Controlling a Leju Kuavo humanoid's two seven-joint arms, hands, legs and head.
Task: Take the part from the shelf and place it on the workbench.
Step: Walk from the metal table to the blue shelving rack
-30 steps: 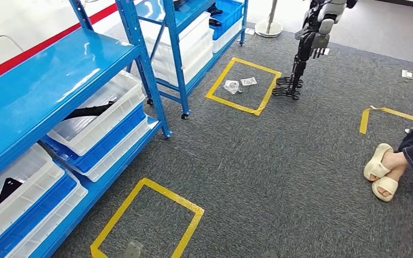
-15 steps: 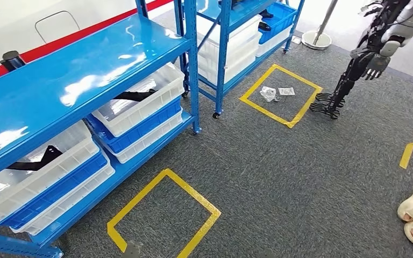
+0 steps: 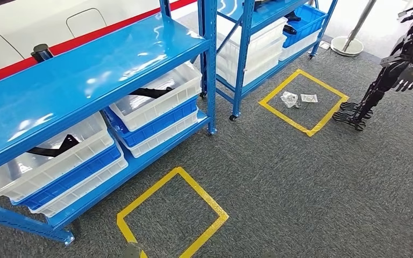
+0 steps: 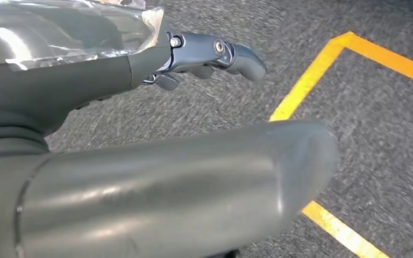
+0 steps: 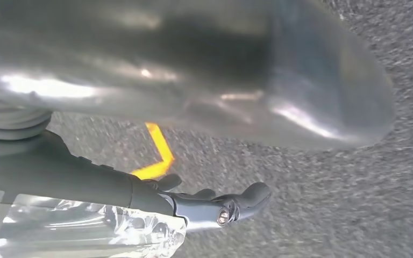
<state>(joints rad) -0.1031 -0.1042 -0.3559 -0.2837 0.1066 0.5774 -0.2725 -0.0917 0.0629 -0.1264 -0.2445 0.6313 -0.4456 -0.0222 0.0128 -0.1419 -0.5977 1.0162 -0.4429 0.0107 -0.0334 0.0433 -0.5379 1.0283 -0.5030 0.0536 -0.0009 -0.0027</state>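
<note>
Nearest, the left hand [image 4: 140, 134] hangs over grey carpet [image 3: 301, 177] beside a strip of yellow tape; its fingers [image 4: 215, 54] are stretched out, apart from the thumb, with nothing in them. The right hand [image 5: 166, 134] hangs likewise above the carpet, fingers [image 5: 220, 207] extended and empty. A crinkled clear plastic wrap lies along each hand's back, and motion blur softens the floor in both wrist views.

In the head view, one yellow taped square [image 3: 172, 215] lies on the carpet close in, its near corner cut off by the frame's lower edge. Beside it stands the near blue shelf [image 3: 86, 75], its left end out of frame. On its lower level sit two stacks of bins, each a white bin [image 3: 48, 161] over blue and white ones. Each top bin holds one black part: the nearer part [image 3: 59, 148] and the farther part [image 3: 148, 92], both partly hidden by bin walls and the shelf deck above. A small dark object [image 3: 41, 52] shows behind the shelf's top deck; what it is cannot be made out.

Farther off, a second blue shelf [image 3: 258, 32] carries more white and blue bins, cut off at the top. A second taped square [image 3: 304, 102] holds two small clear bags [image 3: 296, 99]. Another humanoid robot [image 3: 392, 75] stands at the far right, with a round stand base [image 3: 347, 45] behind it.
</note>
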